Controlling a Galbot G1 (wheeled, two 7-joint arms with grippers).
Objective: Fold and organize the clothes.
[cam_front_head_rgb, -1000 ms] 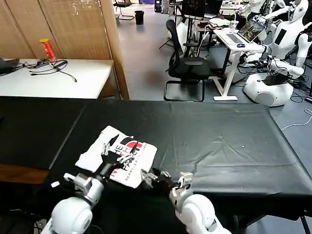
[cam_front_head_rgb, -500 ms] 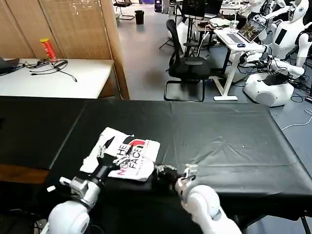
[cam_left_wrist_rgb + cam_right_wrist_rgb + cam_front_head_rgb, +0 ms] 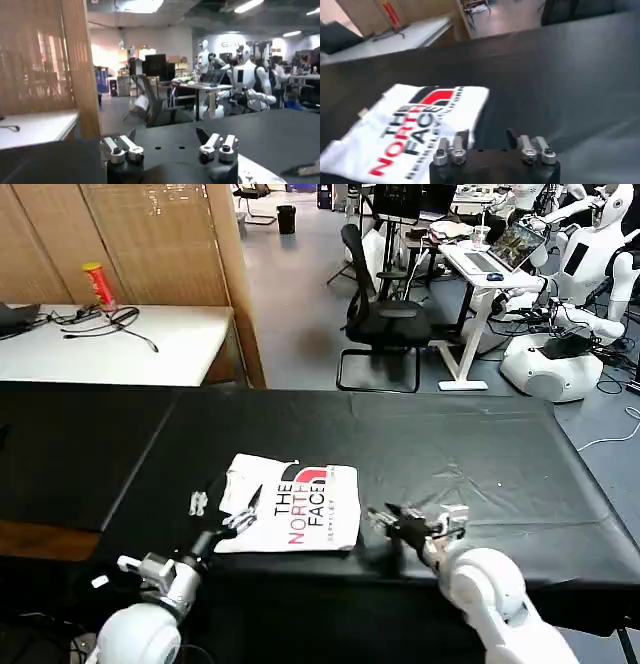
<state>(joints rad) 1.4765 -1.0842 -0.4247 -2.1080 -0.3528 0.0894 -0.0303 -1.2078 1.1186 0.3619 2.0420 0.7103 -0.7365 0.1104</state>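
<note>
A: Item one, the shirt?

B: Shirt [image 3: 295,516], white, folded into a rough rectangle, lying flat on the table [image 3: 480,474] near its front edge, left of centre in the head view. Print side up: "THE NORTH FACE" in black and red. Its left part is rumpled, with a loose flap; how many layers lie underneath cannot be told. In the right wrist view the shirt [image 3: 415,125] is cut off at the picture's edge.

A: Item two, the table?

B: Covered in black cloth, creased toward the right. The front edge shows between the robot's arms.

A: Left gripper?

B: Left gripper [image 3: 222,511], at the shirt's left edge, raised over the table. Jaws apart, nothing between them. One fingertip lies over the rumpled cloth, not touching it. In the left wrist view the left gripper [image 3: 167,135] points out across the table, and only a white corner of the shirt shows past one finger.

A: Right gripper?

B: Right gripper [image 3: 385,516], just beside the shirt's right edge, clear of it, over bare black cloth. Jaws apart and empty. In the right wrist view the right gripper [image 3: 487,136] has its fingertips near the shirt's edge, the tips dark against the dark table and hard to separate from it.
</note>
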